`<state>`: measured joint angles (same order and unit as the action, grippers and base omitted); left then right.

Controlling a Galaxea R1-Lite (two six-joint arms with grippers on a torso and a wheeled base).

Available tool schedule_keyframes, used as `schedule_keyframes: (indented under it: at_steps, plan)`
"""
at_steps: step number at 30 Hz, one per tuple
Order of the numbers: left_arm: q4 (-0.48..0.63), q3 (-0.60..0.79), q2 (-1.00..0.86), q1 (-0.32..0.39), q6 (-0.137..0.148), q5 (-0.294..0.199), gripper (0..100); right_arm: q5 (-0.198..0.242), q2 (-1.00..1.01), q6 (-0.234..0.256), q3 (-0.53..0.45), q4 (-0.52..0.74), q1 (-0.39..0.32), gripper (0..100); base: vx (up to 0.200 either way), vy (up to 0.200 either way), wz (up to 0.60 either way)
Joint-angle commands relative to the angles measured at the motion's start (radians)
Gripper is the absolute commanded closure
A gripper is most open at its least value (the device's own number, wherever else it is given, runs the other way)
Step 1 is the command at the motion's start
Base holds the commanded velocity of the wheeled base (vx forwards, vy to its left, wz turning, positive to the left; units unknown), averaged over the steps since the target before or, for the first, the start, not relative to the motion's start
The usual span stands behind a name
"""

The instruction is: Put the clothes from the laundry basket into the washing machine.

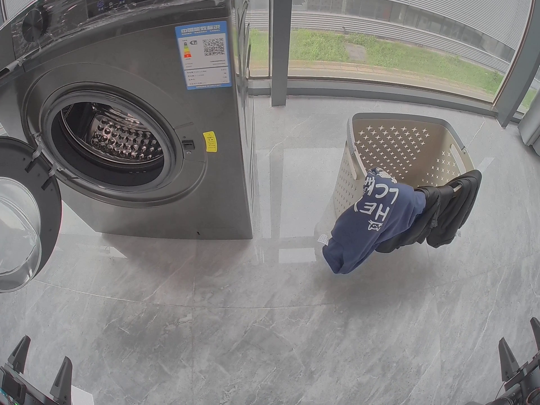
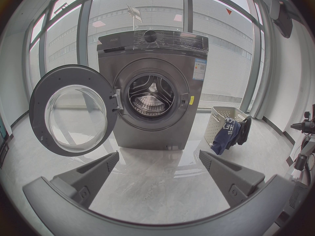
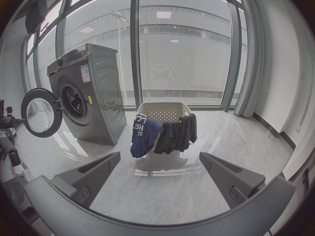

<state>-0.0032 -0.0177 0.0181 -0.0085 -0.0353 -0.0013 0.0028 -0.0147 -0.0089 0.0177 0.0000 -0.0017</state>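
A grey front-loading washing machine (image 1: 169, 158) stands on the left with its round door (image 1: 22, 220) swung wide and its drum (image 1: 118, 136) bare. To the right sits a beige laundry basket (image 1: 405, 142). A blue shirt (image 1: 371, 220) with white lettering and a black garment (image 1: 444, 212) hang over its near rim. My left gripper (image 1: 40, 364) is low at the front left, open and holding nothing. My right gripper (image 1: 520, 347) is low at the front right, also open, well short of the basket. The wrist views show the machine (image 2: 151, 92) and the basket (image 3: 164, 112) ahead of open fingers.
Polished grey stone floor (image 1: 270, 322) stretches between me, the machine and the basket. Floor-to-ceiling windows (image 1: 394, 29) with a dark pillar (image 1: 280, 35) run along the back. A curtain (image 3: 249, 66) hangs at the right wall.
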Motion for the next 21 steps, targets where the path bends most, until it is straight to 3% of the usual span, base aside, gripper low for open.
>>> schedule_keyframes:
  at_steps: [1,5,14,21]
  plan:
    - [0.000,0.018,-0.017,0.001,-0.001,0.000,0,0.000,0.007,0.000,-0.016,0.000,0.000,0,0.000,-0.200,0.00]
    - [0.000,0.018,-0.017,0.001,-0.001,0.000,0,0.000,0.007,0.000,-0.016,0.000,0.000,0,0.000,-0.200,0.00]
    - [0.000,0.018,-0.017,-0.001,-0.001,0.000,0,0.000,0.007,0.000,-0.016,0.000,0.000,0,0.000,0.000,0.00]
    - [-0.001,0.018,-0.017,-0.001,-0.001,0.000,0,0.000,0.007,0.000,-0.016,0.000,0.000,0,0.171,0.000,0.00]
